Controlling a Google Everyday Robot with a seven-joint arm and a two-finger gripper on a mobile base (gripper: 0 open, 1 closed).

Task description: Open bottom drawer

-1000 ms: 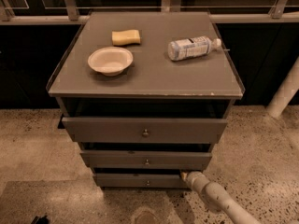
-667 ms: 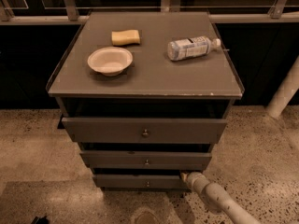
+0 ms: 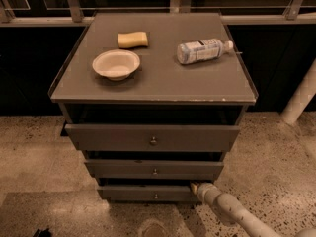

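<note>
Three grey drawer fronts stack under the table (image 3: 168, 85), which carries a bowl (image 3: 116, 64), a sponge (image 3: 133, 39) and a lying bottle (image 3: 202, 51). The bottom drawer (image 3: 143, 193) sits at lower centre, just above the floor. The claw (image 3: 195, 186) comes in from the lower right to the drawer's right end, probably to catch its edge rather than the knob (image 3: 156, 196). Whether it is clenched or released cannot be told.

The pale arm (image 3: 237, 214) reaches low from the lower right, its pincer (image 3: 196, 186) leading up and leftward.
</note>
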